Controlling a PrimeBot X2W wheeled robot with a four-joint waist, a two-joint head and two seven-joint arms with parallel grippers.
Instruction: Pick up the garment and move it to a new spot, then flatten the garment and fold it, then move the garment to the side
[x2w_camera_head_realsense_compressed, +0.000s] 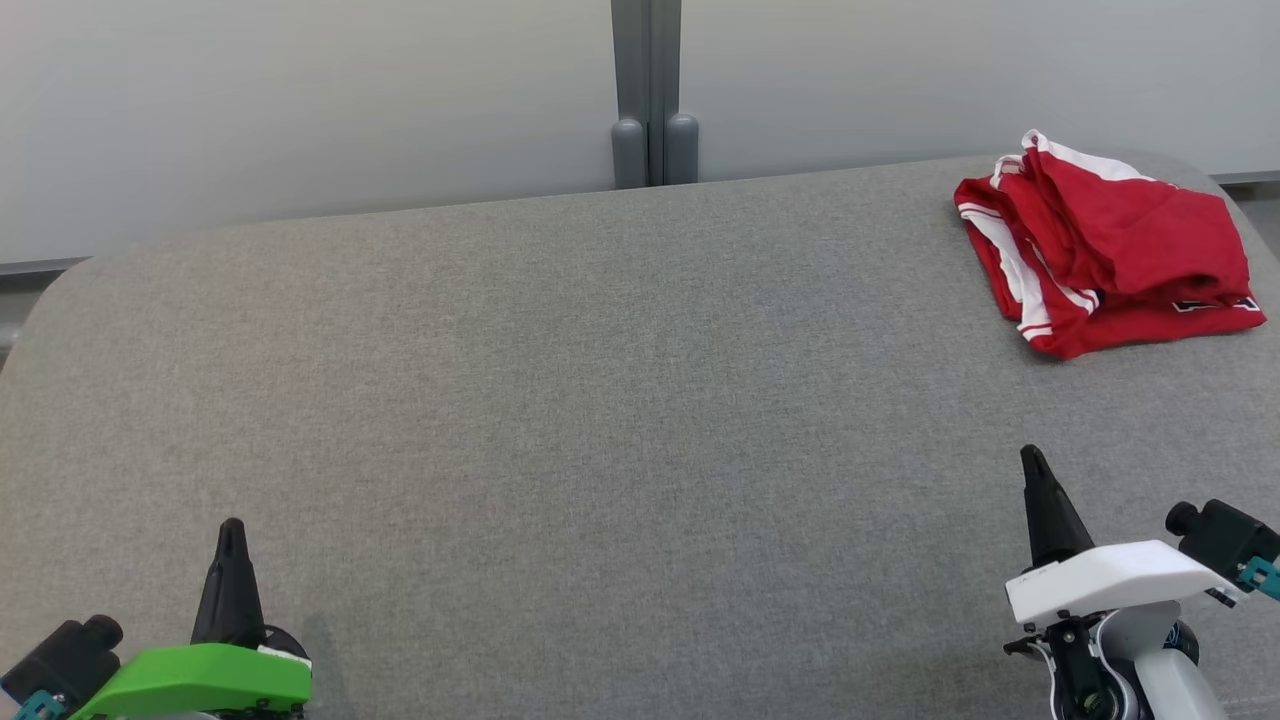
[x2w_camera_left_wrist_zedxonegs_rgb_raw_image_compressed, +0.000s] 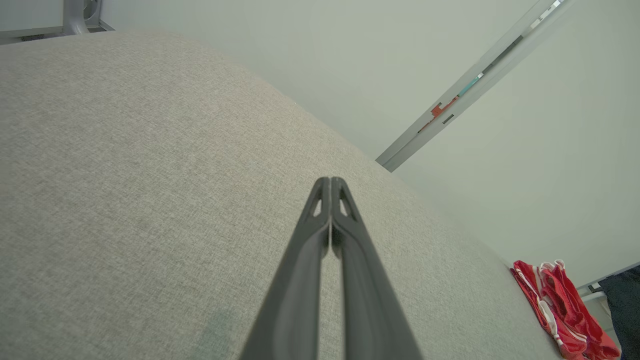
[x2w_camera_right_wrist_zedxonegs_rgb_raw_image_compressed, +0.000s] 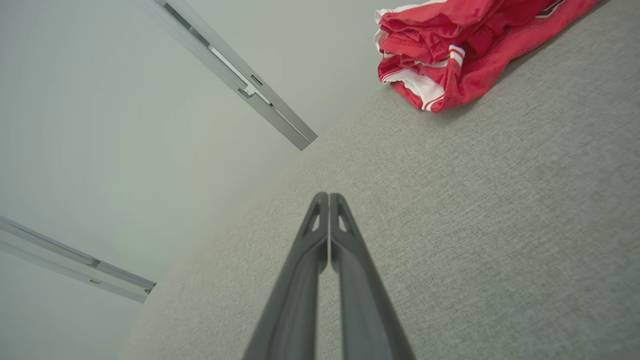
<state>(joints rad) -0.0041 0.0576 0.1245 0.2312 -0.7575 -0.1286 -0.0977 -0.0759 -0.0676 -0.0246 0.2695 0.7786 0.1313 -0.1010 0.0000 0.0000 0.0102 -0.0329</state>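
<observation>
You have the garment (x2w_camera_head_realsense_compressed: 1105, 255) lying at the far right corner of the grey padded table (x2w_camera_head_realsense_compressed: 600, 400), close to the back edge and well apart from both grippers. It is a red piece with white stripes, gathered into a compact, layered bundle and not spread flat. The right wrist view shows its stacked edges and a white cuff or hem poking out at one end (x2w_camera_right_wrist_zedxonegs_rgb_raw_image_compressed: 465, 50), and the left wrist view catches it as a small red heap far across the table (x2w_camera_left_wrist_zedxonegs_rgb_raw_image_compressed: 560, 315).

Your left gripper (x2w_camera_head_realsense_compressed: 232, 530) sits at the near left with its two dark fingers pressed together and nothing between them, and its own wrist view confirms the tips meet (x2w_camera_left_wrist_zedxonegs_rgb_raw_image_compressed: 330, 182). Your right gripper (x2w_camera_head_realsense_compressed: 1032, 460) sits at the near right, nearer the garment but not touching it. Its fingers are also pressed together on nothing (x2w_camera_right_wrist_zedxonegs_rgb_raw_image_compressed: 328, 197).

On progress, you can read this two ways, and the pictures do not settle it. The bundle is off to the side and roughly layered, which could mean the fold and the final move aside are done, with both arms parked. The layers are uneven, though (more a loose heap than a crisp fold), so it could equally be a garment waiting for the first pick-up, with every step ahead. I lean toward the first reading, given how far aside it lies.

Nothing here serves as a container, and the garment rests directly on the table's fabric.
</observation>
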